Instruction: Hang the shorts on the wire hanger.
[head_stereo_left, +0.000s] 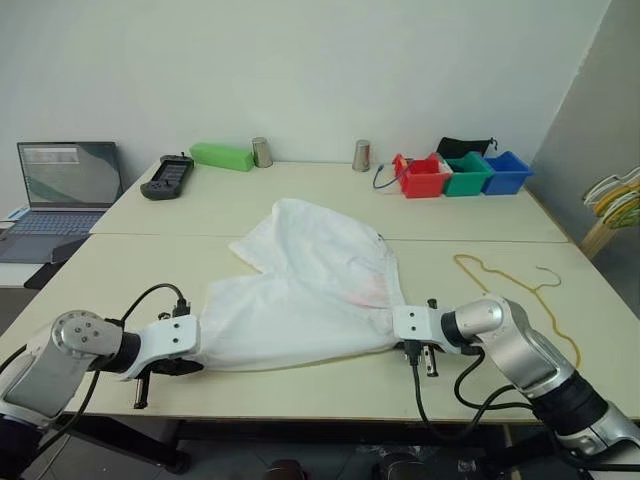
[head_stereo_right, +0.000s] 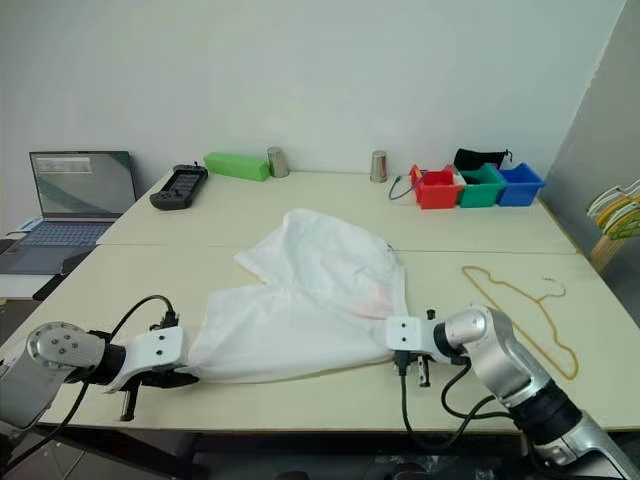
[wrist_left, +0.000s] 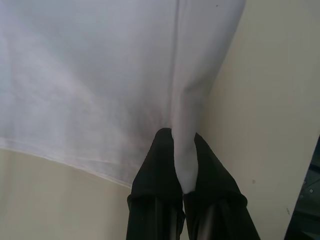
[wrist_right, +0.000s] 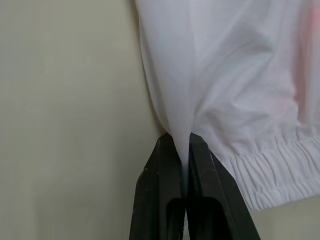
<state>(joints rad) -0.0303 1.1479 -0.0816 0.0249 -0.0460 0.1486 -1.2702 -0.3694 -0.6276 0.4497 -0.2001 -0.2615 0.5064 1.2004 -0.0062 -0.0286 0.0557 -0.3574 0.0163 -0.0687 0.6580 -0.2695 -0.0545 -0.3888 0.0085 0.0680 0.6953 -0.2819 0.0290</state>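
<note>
Shorts (head_stereo_left: 305, 290) flat on table (head_stereo_left: 200, 250), near corners pinched tight in left gripper (wrist_left: 183, 165) and right gripper (wrist_right: 186, 150). Hanger (head_stereo_left: 520, 290) well apart, to the right. Risks: thin pinch slipping under tension; fabric dragging, bunching.

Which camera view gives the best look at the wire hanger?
The right eye view shows the wire hanger best: nearly the whole outline, hook included, lies flat on the table to the right of the shorts. The left eye view shows it too, but the right arm hides part of its long bar. The wrist views show fabric and table.
</note>
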